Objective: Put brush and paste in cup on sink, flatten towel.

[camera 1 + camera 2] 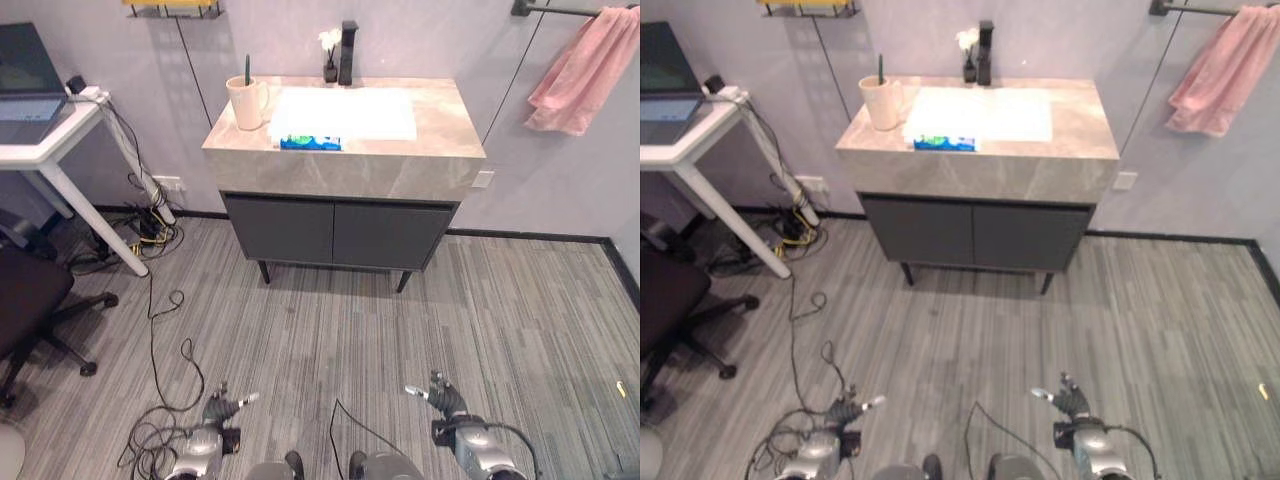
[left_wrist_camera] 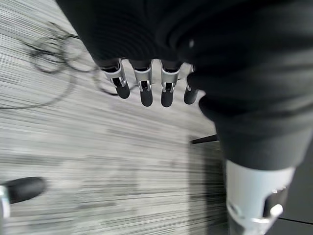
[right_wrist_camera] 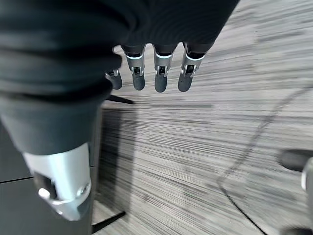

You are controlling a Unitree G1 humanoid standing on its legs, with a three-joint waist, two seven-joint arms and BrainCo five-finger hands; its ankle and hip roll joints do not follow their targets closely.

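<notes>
1. On the sink counter [image 1: 400, 150], at its left end, stands a cream cup [image 1: 246, 103] with a handle; a dark toothbrush [image 1: 248, 69] stands upright in it.
2. Just right of the cup, a blue toothpaste tube [image 1: 310, 143] lies flat at the front edge of the white basin [image 1: 345, 113], outside the cup.
3. Behind the basin, at the back of the counter, stands a black tap [image 1: 347, 52], with a small dark vase of white flowers [image 1: 330, 50] touching its left side.
4. Below the counter is a dark grey cabinet [image 1: 340, 232] with two doors on thin legs.
5. High on the wall to the right of the counter, a pink towel [image 1: 585, 72] hangs bunched and uneven from a dark rail [image 1: 560, 10].
6. Left of the counter stands a white desk [image 1: 45, 140] with a laptop [image 1: 25, 75] on it, and cables lie tangled on the floor beneath.
7. Well in front of the counter, low over the grey wood-look floor [image 1: 400, 330], the left hand [image 1: 222, 408] hangs with its fingers [image 2: 142, 90] nearly straight and relaxed, holding nothing.
8. Level with it, further right, the right hand [image 1: 440, 395] hangs the same way, fingers [image 3: 159, 76] loosely extended and empty.
9. Both hands are well apart from the cup, the toothpaste and the towel.
</notes>
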